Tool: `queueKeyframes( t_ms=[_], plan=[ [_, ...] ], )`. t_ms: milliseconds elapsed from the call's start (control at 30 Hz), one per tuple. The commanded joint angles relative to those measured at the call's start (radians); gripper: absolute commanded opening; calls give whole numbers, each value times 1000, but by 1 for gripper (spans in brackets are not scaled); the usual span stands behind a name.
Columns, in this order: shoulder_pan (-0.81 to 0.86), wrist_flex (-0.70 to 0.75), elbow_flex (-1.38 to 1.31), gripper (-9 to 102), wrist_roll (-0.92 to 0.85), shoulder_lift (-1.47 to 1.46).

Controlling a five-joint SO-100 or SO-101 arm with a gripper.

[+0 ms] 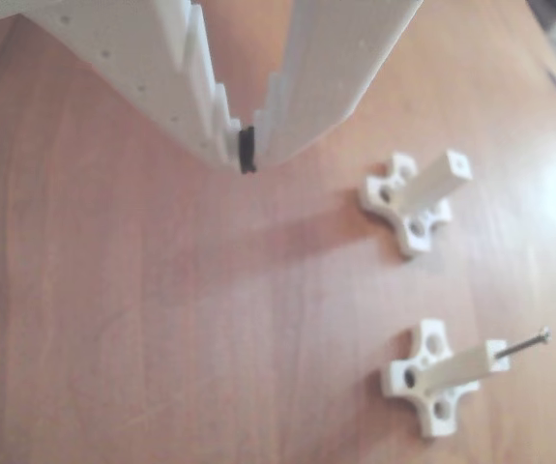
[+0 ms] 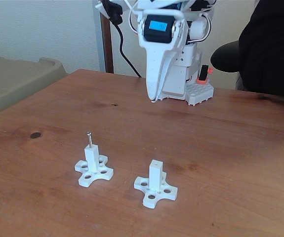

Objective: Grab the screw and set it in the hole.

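Fixed view shows your jaws (image 2: 153,98) hanging closed and empty above the far middle of the table (image 2: 240,148), well apart from both white posts. The screw (image 2: 89,139) stands upright in the post on the cross-shaped base (image 2: 93,172) at about 8 o'clock from the jaws, its head poking above the top. The empty post (image 2: 155,176), at roughly 6 o'clock from the jaws, carries the hole (image 2: 155,162) in its end face. In the other view the screw (image 1: 521,346) sits at 4 o'clock from the jaws (image 1: 247,150) and the hole (image 1: 460,165) at 3 o'clock. Open wide first, come down over the screw head, pinch the shaft just below it, then lift straight up so the base doesn't tip.
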Motion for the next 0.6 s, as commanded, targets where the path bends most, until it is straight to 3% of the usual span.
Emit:
queueKeyframes(
  t_ms=[0,567],
  plan=[
    [-14,-15,-173,-4,6,-124],
    [12,-26,-614,-4,35,-623]
  ],
)
